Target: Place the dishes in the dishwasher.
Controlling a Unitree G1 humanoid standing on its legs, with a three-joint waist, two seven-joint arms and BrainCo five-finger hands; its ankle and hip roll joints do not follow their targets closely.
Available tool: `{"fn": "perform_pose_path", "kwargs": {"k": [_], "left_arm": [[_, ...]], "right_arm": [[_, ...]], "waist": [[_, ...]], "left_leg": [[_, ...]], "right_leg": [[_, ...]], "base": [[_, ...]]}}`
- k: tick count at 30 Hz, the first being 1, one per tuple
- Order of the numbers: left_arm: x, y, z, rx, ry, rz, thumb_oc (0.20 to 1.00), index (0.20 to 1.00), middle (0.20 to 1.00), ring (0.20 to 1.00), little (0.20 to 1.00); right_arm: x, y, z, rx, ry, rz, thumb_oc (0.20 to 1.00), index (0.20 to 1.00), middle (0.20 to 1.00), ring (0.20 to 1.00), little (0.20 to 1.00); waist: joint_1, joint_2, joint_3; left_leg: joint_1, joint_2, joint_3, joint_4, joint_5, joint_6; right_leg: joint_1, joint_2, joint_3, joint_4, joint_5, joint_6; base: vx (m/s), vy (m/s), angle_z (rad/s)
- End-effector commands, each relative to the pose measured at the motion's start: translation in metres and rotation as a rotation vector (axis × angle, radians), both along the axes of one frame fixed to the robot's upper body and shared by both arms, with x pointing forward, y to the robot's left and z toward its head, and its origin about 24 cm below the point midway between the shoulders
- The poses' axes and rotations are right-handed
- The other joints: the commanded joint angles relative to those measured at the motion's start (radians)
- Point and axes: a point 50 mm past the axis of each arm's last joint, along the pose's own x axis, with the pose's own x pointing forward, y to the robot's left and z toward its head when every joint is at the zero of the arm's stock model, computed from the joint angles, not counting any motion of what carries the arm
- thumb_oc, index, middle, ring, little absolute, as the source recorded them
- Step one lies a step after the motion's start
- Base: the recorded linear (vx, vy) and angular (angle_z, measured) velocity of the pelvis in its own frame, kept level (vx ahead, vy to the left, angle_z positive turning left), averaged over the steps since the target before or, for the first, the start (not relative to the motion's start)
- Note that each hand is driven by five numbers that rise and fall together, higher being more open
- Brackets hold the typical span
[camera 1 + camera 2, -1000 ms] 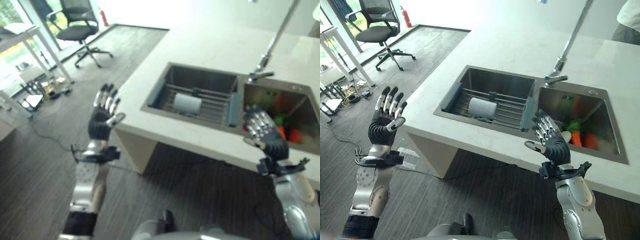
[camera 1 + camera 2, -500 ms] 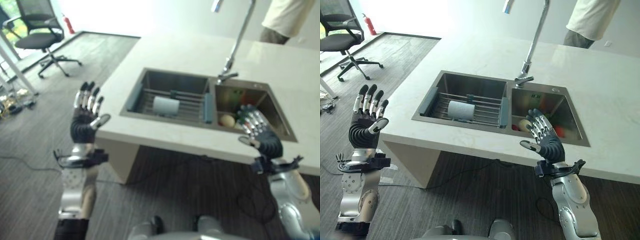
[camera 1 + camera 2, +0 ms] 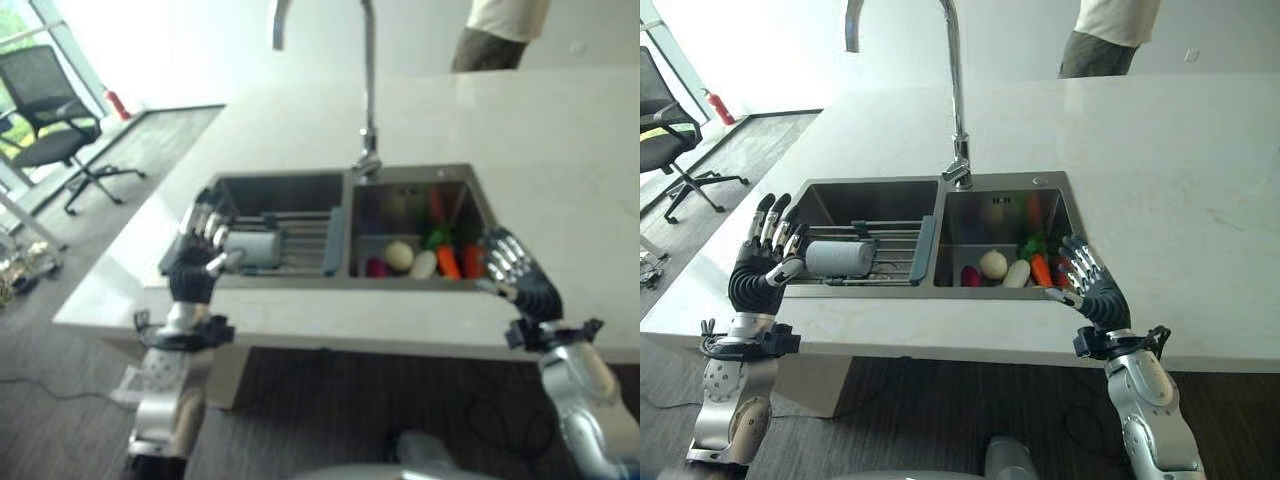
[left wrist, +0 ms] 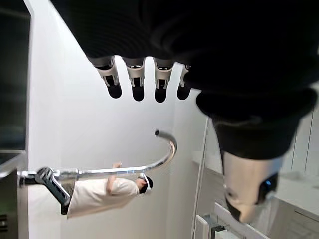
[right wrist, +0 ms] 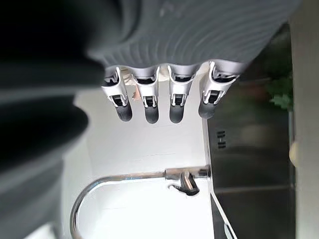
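Both arms are up in front of the double sink (image 3: 940,190), and nothing is held. The left robot hand (image 3: 758,272) hangs above the near rim of the left basin with its fingers straight and spread, thumb out to the side. The right robot hand (image 3: 1090,285) hovers at the near right corner of the right basin, fingers likewise straight and fanned.

The dish in play looks like the pale cup (image 3: 838,258) lying on its side on the wire rack (image 3: 895,252) across the left basin, just beside the left hand's thumb. Its material can't be told; it looks smooth, rigid and light, probably slick if wet, and ready to roll along the bars. Best bet is a wrap round the body, thumb opposing the fingers, not a pinch on the rim.

Over in the right basin sit vegetables (image 3: 1012,268), with the tall faucet (image 3: 955,100) rising behind the divider. A person (image 3: 1102,35) stands at the far side of the white surface (image 3: 1180,180).
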Motion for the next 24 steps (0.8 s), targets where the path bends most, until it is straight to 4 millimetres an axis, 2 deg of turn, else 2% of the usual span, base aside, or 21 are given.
{"fn": "perform_pose_path", "kwargs": {"k": [1,2,3,5,6,8,11,13,14,17,20,21,22,23,24], "left_arm": [[0.0,0.001,0.03,0.017,-0.148,-0.02,1.0,1.0,1.0,1.0,1.0],[0.0,0.001,0.031,0.022,-0.149,-0.016,1.0,1.0,1.0,1.0,1.0],[-0.004,0.006,0.031,0.022,-0.149,0.011,1.0,1.0,1.0,1.0,1.0],[-0.006,0.012,0.029,-0.011,-0.138,0.031,1.0,1.0,1.0,1.0,1.0],[-0.006,0.013,0.028,-0.026,-0.134,0.035,1.0,1.0,1.0,1.0,1.0],[-0.004,0.011,0.026,-0.038,-0.136,0.03,1.0,1.0,1.0,1.0,1.0],[0.003,0.007,0.029,-0.051,-0.153,0.049,1.0,1.0,1.0,1.0,1.0],[0.01,0.003,0.035,-0.038,-0.156,0.057,1.0,1.0,1.0,1.0,1.0],[0.01,0.002,0.037,-0.032,-0.161,0.048,1.0,1.0,1.0,1.0,1.0],[0.01,0.001,0.043,0.005,-0.169,0.036,1.0,1.0,1.0,1.0,1.0],[0.01,0.003,0.046,0.017,-0.179,0.045,1.0,1.0,1.0,1.0,1.0],[0.009,0.003,0.049,0.036,-0.194,0.044,1.0,1.0,1.0,1.0,1.0],[0.008,0.002,0.05,0.045,-0.202,0.039,1.0,1.0,1.0,1.0,1.0],[0.006,0.001,0.053,0.078,-0.225,0.039,1.0,1.0,1.0,1.0,1.0],[0.005,0.0,0.054,0.088,-0.231,0.036,1.0,1.0,1.0,1.0,1.0]], "right_arm": [[0.013,0.01,0.037,-0.01,-0.194,0.019,1.0,1.0,1.0,1.0,1.0],[0.014,0.01,0.038,-0.009,-0.197,0.02,1.0,1.0,1.0,1.0,1.0],[0.013,0.008,0.04,-0.008,-0.194,0.028,1.0,1.0,1.0,1.0,1.0],[0.011,0.007,0.037,-0.023,-0.182,0.038,1.0,1.0,1.0,1.0,1.0],[0.01,0.006,0.036,-0.032,-0.175,0.037,1.0,1.0,1.0,1.0,1.0],[0.009,0.005,0.035,-0.041,-0.172,0.027,1.0,1.0,1.0,1.0,1.0],[0.011,0.0,0.041,-0.041,-0.184,-0.003,1.0,1.0,1.0,1.0,1.0],[0.009,0.001,0.044,-0.023,-0.19,-0.01,1.0,1.0,1.0,1.0,1.0],[0.007,0.002,0.045,-0.013,-0.194,-0.01,1.0,1.0,1.0,1.0,1.0],[0.003,0.005,0.039,0.024,-0.185,-0.021,1.0,1.0,1.0,1.0,1.0],[0.004,0.009,0.035,0.043,-0.171,0.003,1.0,1.0,1.0,1.0,1.0],[0.007,0.012,0.033,0.044,-0.17,0.011,1.0,1.0,1.0,1.0,1.0],[0.008,0.013,0.033,0.047,-0.171,0.014,1.0,1.0,1.0,1.0,1.0],[0.011,0.014,0.031,0.054,-0.171,0.02,1.0,1.0,1.0,1.0,1.0],[0.012,0.014,0.031,0.056,-0.17,0.019,1.0,1.0,1.0,1.0,1.0]], "waist": [[0.005,-0.031,0.054],[0.009,-0.029,0.055],[0.012,-0.001,0.055],[0.01,0.02,0.043],[0.009,0.028,0.035],[0.006,0.034,0.028],[-0.005,0.032,0.018],[-0.009,0.013,0.013],[-0.008,0.005,0.011],[0.01,-0.025,0.002],[0.026,-0.036,-0.001],[0.044,-0.039,0.001],[0.052,-0.04,0.003],[0.058,-0.041,0.007],[0.056,-0.041,0.009]], "left_leg": [[-0.037,-0.042,-0.012,0.088,0.013,0.07],[-0.029,-0.031,-0.018,0.033,0.001,0.077],[-0.069,0.018,-0.053,0.012,-0.078,0.082],[-0.12,0.061,-0.106,0.012,-0.137,0.066],[-0.147,0.083,-0.132,0.012,-0.134,0.049],[-0.169,0.105,-0.14,0.012,-0.114,0.032],[-0.169,0.129,-0.095,0.012,-0.118,0.021],[-0.16,0.095,-0.085,0.012,-0.143,0.036],[-0.159,0.082,-0.082,0.012,-0.15,0.043],[-0.16,-0.003,-0.107,0.012,-0.185,0.083],[-0.159,-0.025,-0.09,0.012,-0.192,0.105],[-0.157,-0.025,-0.068,0.012,-0.192,0.115],[-0.157,-0.024,-0.06,0.012,-0.191,0.119],[-0.156,-0.023,-0.05,0.012,-0.193,0.127],[-0.156,-0.024,-0.051,0.012,-0.193,0.13]], "right_leg": [[0.089,-0.062,0.073,-0.114,0.053,0.11],[0.091,-0.061,0.082,-0.114,0.047,0.116],[0.094,-0.043,0.09,-0.114,0.034,0.132],[0.094,-0.043,0.097,-0.114,0.019,0.145],[0.097,-0.047,0.097,-0.114,0.007,0.151],[0.103,-0.057,0.09,-0.114,-0.003,0.157],[0.103,-0.119,0.069,-0.114,0.007,0.192],[0.097,-0.182,0.064,-0.114,0.038,0.235],[0.095,-0.2,0.064,-0.114,0.047,0.245],[0.086,-0.264,0.063,-0.114,0.11,0.253],[0.101,-0.279,0.021,-0.114,0.17,0.254],[0.121,-0.286,-0.035,-0.114,0.207,0.256],[0.128,-0.286,-0.057,-0.114,0.214,0.256],[0.133,-0.262,-0.079,-0.114,0.221,0.253],[0.129,-0.245,-0.072,-0.114,0.207,0.25]], "base": [[0.09,0.132,-0.07],[0.13,0.328,-0.12],[0.13,0.394,-0.21],[0.14,0.404,-0.14],[0.12,0.37,0.05],[0.11,0.427,-0.18],[0.12,0.534,-0.29],[0.11,0.511,-0.05],[0.09,0.466,0.01],[0.09,0.485,0.26],[0.07,0.311,-0.05],[0.04,0.241,-0.31],[0.03,0.244,-0.44],[0.01,0.129,-0.59],[0.03,0.12,-0.57]]}}
